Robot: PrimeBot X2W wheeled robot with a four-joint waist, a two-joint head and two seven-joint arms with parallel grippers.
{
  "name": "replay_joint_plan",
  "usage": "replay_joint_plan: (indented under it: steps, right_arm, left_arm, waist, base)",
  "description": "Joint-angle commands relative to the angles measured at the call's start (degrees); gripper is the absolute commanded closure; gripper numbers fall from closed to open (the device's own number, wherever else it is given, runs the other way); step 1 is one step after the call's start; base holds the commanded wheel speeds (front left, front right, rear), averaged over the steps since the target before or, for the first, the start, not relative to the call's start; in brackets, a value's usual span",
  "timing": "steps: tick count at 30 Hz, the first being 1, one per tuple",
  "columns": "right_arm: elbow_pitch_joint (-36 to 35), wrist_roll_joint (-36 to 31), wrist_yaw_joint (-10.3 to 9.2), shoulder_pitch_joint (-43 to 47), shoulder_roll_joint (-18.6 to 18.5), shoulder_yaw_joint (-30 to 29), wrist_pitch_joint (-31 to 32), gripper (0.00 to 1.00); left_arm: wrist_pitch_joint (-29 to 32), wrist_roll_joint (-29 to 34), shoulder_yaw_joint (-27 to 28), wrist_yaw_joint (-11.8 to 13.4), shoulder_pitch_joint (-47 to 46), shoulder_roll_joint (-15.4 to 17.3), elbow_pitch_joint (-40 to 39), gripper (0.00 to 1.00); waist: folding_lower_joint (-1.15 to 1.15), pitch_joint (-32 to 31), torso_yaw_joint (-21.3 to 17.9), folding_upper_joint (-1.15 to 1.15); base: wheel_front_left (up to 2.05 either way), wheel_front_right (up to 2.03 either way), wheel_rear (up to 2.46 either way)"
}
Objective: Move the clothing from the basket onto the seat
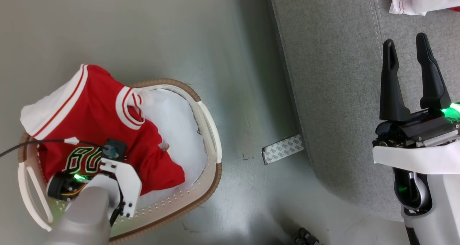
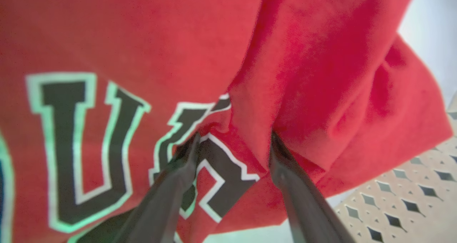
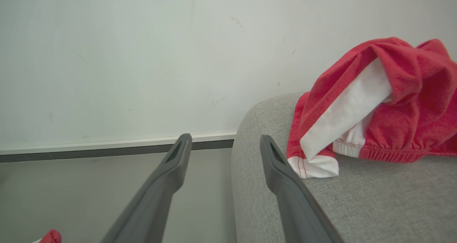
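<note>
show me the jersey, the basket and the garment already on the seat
jersey (image 1: 97, 108): head view, plain red panel beyond the lettering
basket (image 1: 211, 130): head view, cream rim on its right side
red and white garment (image 3: 421, 93): right wrist view, upper red fold

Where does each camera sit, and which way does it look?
Head view: on the head, looking down at basket, jersey, seat; left forearm, right gripper show.
Left wrist view: left wrist, looking along the left gripper into the jersey.
Right wrist view: right wrist, facing a wall past the seat; its fingers show.
Shared: head and right wrist both show the red garment on the seat.
</note>
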Motion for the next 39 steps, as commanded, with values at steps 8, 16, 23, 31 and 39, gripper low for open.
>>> replay_joint_plan:
  steps: [8, 16, 23, 31, 39]
  right_arm:
    - [1.0, 0.0, -0.13, -0.8, 0.0, -0.1, -0.2, 0.00]
    - [2.2, -0.6, -0.13, -0.1, -1.0, 0.2, -0.2, 0.00]
    - [3.8, -1.0, -0.13, 2.2, -2.6, 0.5, -0.2, 0.00]
    - [6.2, -0.6, -0.13, 5.8, -4.3, 1.6, -0.2, 0.00]
    - [7.9, -0.2, -0.13, 9.4, -4.8, 2.3, -0.2, 0.00]
  left_arm:
    - [-1.7, -1.2, -0.6, 0.4, -0.3, -0.4, 0.3, 1.00]
    - [-4.8, -2.7, -1.1, 0.0, 2.7, -2.7, 0.4, 1.00]
    - [-10.5, -5.3, -2.0, -0.3, 7.4, -6.5, 0.2, 1.00]
    - [-15.6, -11.9, -7.2, -0.3, 12.9, -8.7, -4.5, 1.00]
    - [-17.7, -19.6, -13.6, -0.3, 15.6, -8.4, -12.2, 1.00]
  waist:
    - [-0.01, -1.0, 0.5, 0.00]
    - [-0.01, -7.5, 2.1, 0.00]
    - [-0.01, -18.5, 6.0, 0.00]
    - [-0.01, -30.7, 11.3, 0.00]
    - [-0.01, -38.5, 16.5, 0.00]
  base:
    - [0.00, 0.00, 0.00]
    - [0.00, 0.00, 0.00]
    - [0.00, 0.00, 0.00]
    - [0.00, 0.00, 0.00]
    - [0.00, 0.00, 0.00]
